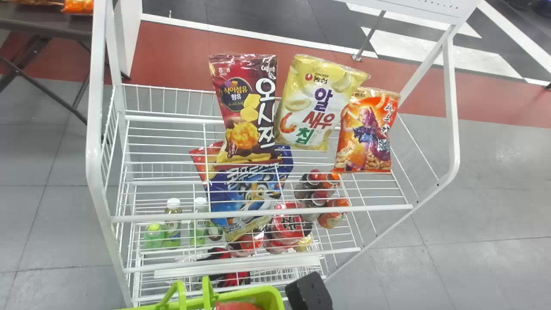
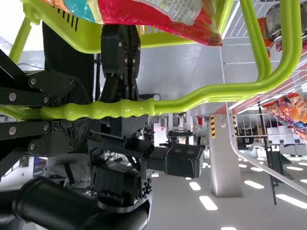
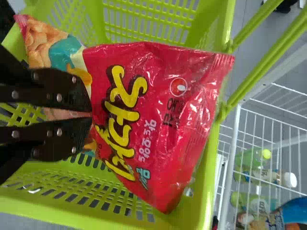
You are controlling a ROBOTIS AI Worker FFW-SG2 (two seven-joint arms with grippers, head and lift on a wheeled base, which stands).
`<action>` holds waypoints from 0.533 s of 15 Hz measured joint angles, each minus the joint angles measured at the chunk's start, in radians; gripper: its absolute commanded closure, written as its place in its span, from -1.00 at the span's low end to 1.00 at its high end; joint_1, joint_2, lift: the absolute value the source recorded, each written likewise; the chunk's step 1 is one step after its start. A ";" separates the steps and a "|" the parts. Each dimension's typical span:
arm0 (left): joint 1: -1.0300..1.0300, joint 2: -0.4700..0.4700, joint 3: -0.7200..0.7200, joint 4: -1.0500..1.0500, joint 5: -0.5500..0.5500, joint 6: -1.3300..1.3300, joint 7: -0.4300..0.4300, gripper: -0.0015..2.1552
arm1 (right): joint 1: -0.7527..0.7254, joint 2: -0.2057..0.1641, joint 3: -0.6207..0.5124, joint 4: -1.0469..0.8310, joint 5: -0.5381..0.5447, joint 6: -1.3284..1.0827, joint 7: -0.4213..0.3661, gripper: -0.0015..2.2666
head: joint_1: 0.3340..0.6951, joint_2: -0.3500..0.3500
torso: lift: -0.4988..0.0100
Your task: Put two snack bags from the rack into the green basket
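Note:
In the head view, a black part of my right gripper [image 1: 309, 292] shows at the bottom edge beside the green basket [image 1: 275, 297]. My right gripper [image 3: 91, 117] is shut on a red snack bag [image 3: 153, 105] in the right wrist view, with the bag over the basket's inside [image 3: 192, 213]. That bag [image 2: 160, 12] also shows in the left wrist view, where my left gripper [image 2: 79, 111] is shut on the basket handle [image 2: 120, 109]. On the rack lie a maroon bag [image 1: 245, 107], a yellow bag [image 1: 318, 103], an orange bag [image 1: 368, 133] and a blue bag [image 1: 245, 189].
The white wire rack [image 1: 267, 212] stands just beyond the basket, with upright posts at both sides. Its lower levels hold green bottles [image 1: 173, 224], small dark and orange bottles [image 1: 333, 211] and red packages [image 1: 288, 224]. A dark table [image 1: 43, 28] is at the far left.

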 measured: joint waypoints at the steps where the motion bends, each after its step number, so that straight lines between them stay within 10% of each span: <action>1: -0.001 0.000 0.000 0.001 0.000 0.000 0.000 0.98 | 0.005 0.000 -0.001 -0.015 0.016 0.000 -0.008 -0.95 | 1.00 -1.00 | 0.93; 5: -0.001 0.000 0.007 0.004 0.000 0.000 -0.005 0.98 | 0.014 0.030 -0.107 -0.039 -0.042 -0.121 0.077 -0.94 | 1.00 -1.00 | 0.93; 8: 0.000 0.000 0.007 0.006 0.000 0.000 -0.008 0.98 | 0.047 0.075 -0.193 0.007 -0.064 -0.705 0.108 -0.94 | 1.00 -1.00 | 0.93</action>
